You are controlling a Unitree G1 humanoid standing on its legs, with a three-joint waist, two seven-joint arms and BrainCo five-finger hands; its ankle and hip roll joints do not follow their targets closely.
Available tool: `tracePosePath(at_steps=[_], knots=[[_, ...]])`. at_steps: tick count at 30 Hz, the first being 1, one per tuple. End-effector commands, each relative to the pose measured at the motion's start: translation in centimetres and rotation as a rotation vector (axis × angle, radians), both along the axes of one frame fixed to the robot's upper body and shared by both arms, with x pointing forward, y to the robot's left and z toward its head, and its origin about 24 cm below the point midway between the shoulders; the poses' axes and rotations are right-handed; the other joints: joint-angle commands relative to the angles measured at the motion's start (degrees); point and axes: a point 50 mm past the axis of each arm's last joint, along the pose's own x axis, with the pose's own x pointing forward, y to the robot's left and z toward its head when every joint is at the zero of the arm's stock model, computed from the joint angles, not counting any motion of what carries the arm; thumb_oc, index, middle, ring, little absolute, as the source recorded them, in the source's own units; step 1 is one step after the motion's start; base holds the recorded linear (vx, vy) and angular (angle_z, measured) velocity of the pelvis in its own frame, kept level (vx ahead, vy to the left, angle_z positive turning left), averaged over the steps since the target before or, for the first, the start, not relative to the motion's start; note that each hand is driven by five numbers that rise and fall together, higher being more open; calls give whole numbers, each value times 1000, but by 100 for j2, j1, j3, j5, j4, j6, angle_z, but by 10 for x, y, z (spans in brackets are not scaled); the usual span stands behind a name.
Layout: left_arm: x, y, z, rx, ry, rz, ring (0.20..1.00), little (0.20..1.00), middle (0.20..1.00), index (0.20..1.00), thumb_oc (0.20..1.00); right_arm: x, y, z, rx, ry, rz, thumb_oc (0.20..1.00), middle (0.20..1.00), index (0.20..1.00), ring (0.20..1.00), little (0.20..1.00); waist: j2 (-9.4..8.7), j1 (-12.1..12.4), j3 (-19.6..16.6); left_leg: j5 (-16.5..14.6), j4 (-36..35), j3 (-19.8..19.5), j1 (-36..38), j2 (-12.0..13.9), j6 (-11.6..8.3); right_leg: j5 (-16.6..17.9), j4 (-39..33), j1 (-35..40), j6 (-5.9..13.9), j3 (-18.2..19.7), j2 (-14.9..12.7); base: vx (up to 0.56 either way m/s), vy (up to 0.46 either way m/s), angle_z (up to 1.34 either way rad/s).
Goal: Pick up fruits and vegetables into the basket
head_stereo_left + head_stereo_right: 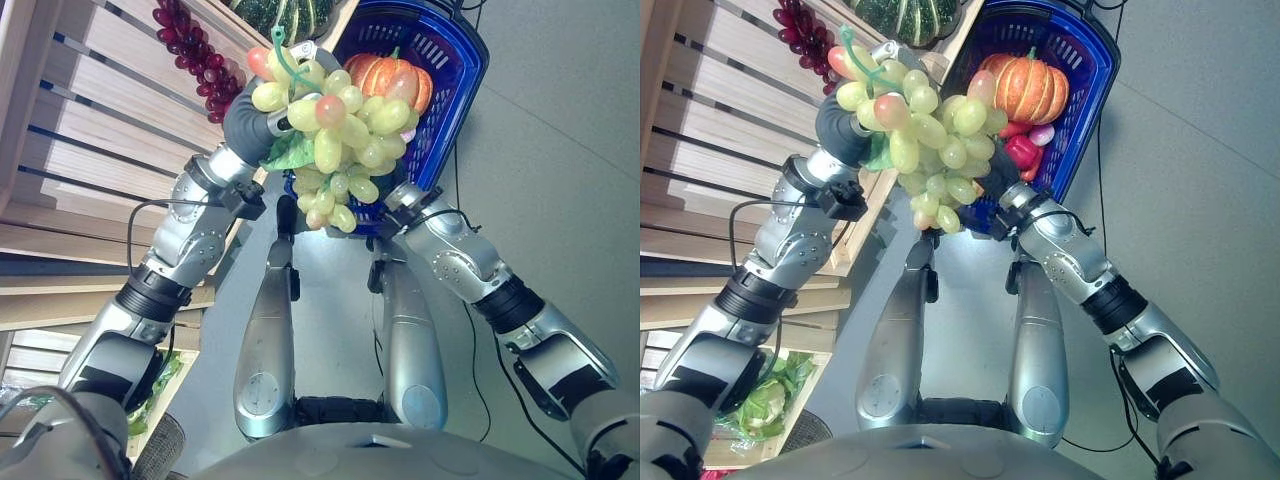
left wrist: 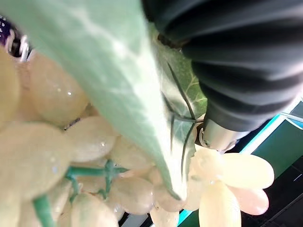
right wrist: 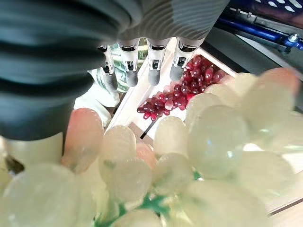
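- On your left, slatted wooden shelves (image 1: 90,130) carry a bunch of red grapes (image 1: 195,50) and, further along, a striped green squash (image 1: 895,15).
- Your left hand (image 1: 250,120) has its fingers closed on the green grape bunch (image 1: 335,140), lifted beside the shelf edge, in front of the basket.
- The right hand (image 3: 142,59) sits just behind the bunch, fingers straight and holding nothing.
- On your right, the blue basket (image 1: 455,60) holds an orange pumpkin (image 1: 1025,85), a red pepper (image 1: 1022,150) and other produce.
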Motion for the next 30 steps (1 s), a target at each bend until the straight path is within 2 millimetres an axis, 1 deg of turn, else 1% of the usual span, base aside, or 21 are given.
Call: tracePosePath(at_steps=[1,7,8,13,15,21,25,30], knots=[[-24,4,28,-75,-199,-32,200,200,200,200,200,-11,8,11,82,-48,91,1000,1000,1000,1000,1000,179,-166,-187,-373,113,222,-56,-603,438,-261,-453,567,16,-348,339,0,0,0],[-24,5,30,-75,-214,-26,200,200,200,200,200,-6,1,8,96,-31,35,1000,1000,1000,1000,1000,172,-176,-187,-373,100,234,-56,-589,433,-275,-458,569,9,-340,345,0,0,0],[-24,6,31,-74,-218,-24,200,200,200,200,200,-3,-3,7,102,-25,-8,1000,1000,1000,1000,1000,173,-177,-187,-371,87,234,-46,-586,430,-279,-461,576,8,-338,352,0,0,0],[-24,8,31,-82,-221,-19,200,200,200,200,200,2,-14,3,114,-20,-107,1000,1000,1000,1000,1000,181,-186,-187,-375,102,239,-51,-587,427,-295,-431,567,0,-326,361,0,0,0],[-24,8,31,-86,-224,-16,200,200,200,200,200,5,-22,1,137,-20,-176,1000,1000,1000,1000,1000,184,-191,-187,-373,90,243,-51,-584,425,-296,-432,560,-2,-319,366,0,0,0],[-24,9,32,-90,-225,-10,200,200,200,200,200,8,-34,-3,169,-26,-277,1000,1000,1000,1000,1000,173,-218,-187,-387,95,239,-55,-585,428,-302,-420,550,2,-299,379,0,0,0],[-24,9,33,-99,-227,-4,200,200,200,200,200,8,-38,-3,187,-39,-351,1000,1000,1000,1000,1000,177,-235,-187,-387,81,250,-42,-579,432,-303,-411,545,5,-282,388,0,0,0],[-25,12,33,-117,-230,14,200,200,200,200,200,7,-39,-7,194,-41,-376,1000,1000,1000,1000,1000,184,-239,-187,-377,53,247,-27,-581,434,-307,-424,558,-1,-269,399,0,0,0]])
